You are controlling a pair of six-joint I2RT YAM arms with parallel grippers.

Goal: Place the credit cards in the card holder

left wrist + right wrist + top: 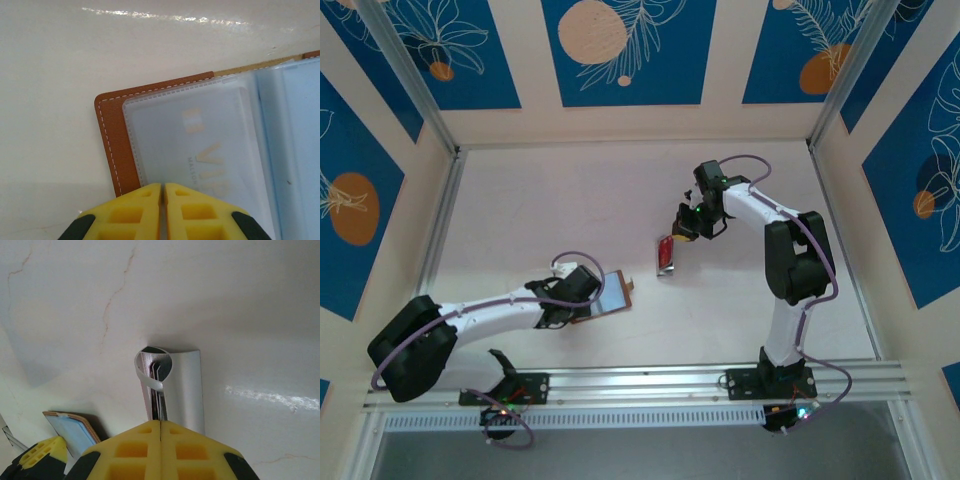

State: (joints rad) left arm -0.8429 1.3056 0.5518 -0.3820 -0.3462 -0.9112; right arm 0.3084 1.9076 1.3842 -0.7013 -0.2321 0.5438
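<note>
Yellow-tipped right gripper [160, 424] is closed, apparently pinching the thin ends of the credit cards [159, 400] that sit in a curled silvery-grey sleeve [186, 390]. Risk: several edges lie packed together, so a pull may drag out more than one card, or take the sleeve with them. Left gripper [163, 189] is closed at the near edge of the card holder [112, 145], which lies open on the table [540, 200], brown cover down and clear pockets up; one pocket shows a card. Risk: a slack hold would let the holder slide during insertion. Holder and sleeve lie apart, with bare table between them. Side rails [440, 230] stand well clear.
</note>
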